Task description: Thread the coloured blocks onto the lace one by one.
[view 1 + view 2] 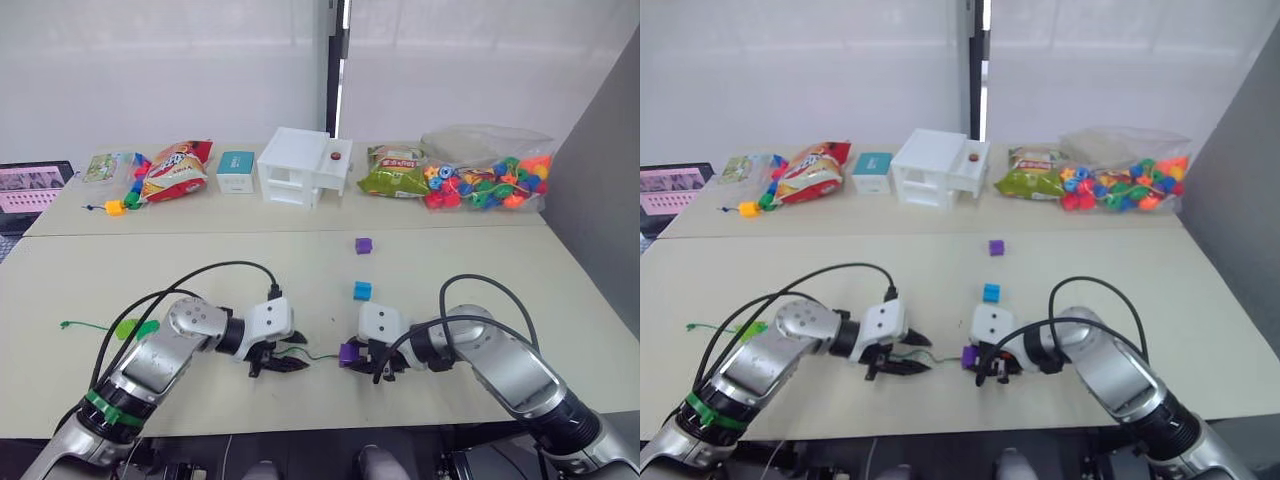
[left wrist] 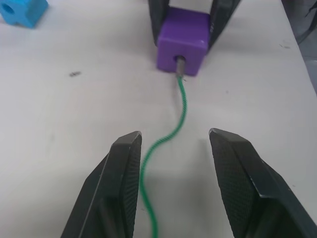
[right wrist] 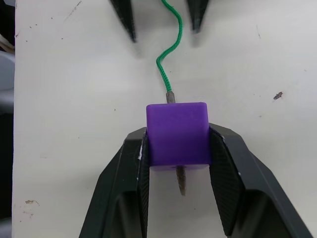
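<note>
Purple block (image 3: 177,134) sits clamped in our right tool (image 3: 177,163), near centre of the worktop (image 1: 500,270); the lace (image 2: 168,139) tip pokes through it. Our left tool (image 2: 173,163) gapes empty astride the lace. Next, we judge, pull the tip through.

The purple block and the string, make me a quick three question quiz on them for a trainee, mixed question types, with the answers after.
1. True or false: the string's stiff tip has come out the far side of the purple block.
2. Which gripper holds the purple block? A) left B) right C) neither
3. Fill in: the left gripper's fingers are ____, with the string lying loose between them.

Key:
1. True; the tip pokes out behind the block in the right wrist view.
2. B; the right gripper clamps it on both sides.
3. open
</note>
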Controlling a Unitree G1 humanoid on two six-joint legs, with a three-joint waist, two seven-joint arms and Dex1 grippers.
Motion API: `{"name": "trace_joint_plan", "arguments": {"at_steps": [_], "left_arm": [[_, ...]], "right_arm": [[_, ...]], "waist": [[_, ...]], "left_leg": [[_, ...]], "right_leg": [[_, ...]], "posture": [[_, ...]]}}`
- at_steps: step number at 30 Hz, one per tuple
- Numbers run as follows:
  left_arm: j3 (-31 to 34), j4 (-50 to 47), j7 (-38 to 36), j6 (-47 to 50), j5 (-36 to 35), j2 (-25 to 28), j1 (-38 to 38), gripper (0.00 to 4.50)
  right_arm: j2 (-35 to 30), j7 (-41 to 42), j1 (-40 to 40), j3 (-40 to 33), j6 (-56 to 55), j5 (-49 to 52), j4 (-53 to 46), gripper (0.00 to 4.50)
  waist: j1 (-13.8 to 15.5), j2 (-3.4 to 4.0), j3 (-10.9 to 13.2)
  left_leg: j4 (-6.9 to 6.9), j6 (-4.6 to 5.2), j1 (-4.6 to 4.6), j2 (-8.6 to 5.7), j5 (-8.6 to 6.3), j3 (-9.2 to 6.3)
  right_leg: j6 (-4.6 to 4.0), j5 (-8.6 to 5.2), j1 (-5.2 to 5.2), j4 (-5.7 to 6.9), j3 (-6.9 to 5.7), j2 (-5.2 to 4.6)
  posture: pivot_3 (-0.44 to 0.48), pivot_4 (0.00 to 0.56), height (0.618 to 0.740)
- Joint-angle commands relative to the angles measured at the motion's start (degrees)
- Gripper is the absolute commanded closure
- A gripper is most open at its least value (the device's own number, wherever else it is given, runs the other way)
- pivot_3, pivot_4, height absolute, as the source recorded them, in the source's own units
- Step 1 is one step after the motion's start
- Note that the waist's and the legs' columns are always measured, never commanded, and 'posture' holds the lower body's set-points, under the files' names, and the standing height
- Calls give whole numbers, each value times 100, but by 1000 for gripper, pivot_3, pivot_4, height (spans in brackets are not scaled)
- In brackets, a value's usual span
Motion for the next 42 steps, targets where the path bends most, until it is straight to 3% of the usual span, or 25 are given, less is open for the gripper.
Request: {"name": "trace_joint_plan", "arguments": {"at_steps": [1, 4, 11, 12, 26, 35, 42], "left_arm": [[101, 201, 138, -421, 56, -171, -8, 2204], [17, 365, 128, -558, 113, -269, -6, 2204], [-148, 618, 82, -888, 322, -384, 16, 4361], [-150, 599, 81, -878, 304, -413, 14, 4500], [-238, 252, 436, -377, 318, -912, -246, 4500], [39, -172, 402, -9, 115, -517, 15, 4500], [231, -271, 131, 95, -159, -233, -78, 2357]], "right_arm": [[-39, 22, 26, 91, -2, 63, 10, 3349], [-55, 33, 8, 80, 13, 72, -5, 3349], [-64, 41, -6, 47, 51, 92, -39, 3349], [-68, 41, -1, 46, 54, 92, -46, 3349], [333, -140, -276, 341, 117, 46, 109, 3349], [553, -203, -440, 450, 64, -73, 364, 3349], [438, -202, -438, 412, 88, -60, 337, 3349]], "waist": [[6, 0, 0], [-1, 0, 0], [4, 0, 0], [5, 0, 0], [-38, 0, 0], [-104, 0, 0], [-125, 0, 0]], "left_leg": [[0, 0, 0, 1, 0, 0], [0, 0, -1, 0, 0, 0], [0, 0, 0, -1, 0, 1], [0, 0, 0, -1, 0, 1], [0, 0, 0, 1, 0, 0], [-5, 0, 8, 5, 0, 0], [-6, 0, 8, 4, 0, -2]], "right_leg": [[0, 0, 0, -1, 0, 0], [0, 0, 1, -4, 0, 0], [0, 0, 1, -3, 0, -1], [0, 0, 1, -2, 0, -1], [0, 0, -1, -1, 0, 3], [-1, 0, -1, 8, 0, 5], [-1, 0, -1, 8, 0, 5]], "posture": [[0, 150, 740], [0, 150, 740], [0, 150, 740], [0, 150, 740], [0, 150, 740], [0, 150, 740], [0, 150, 740]]}}
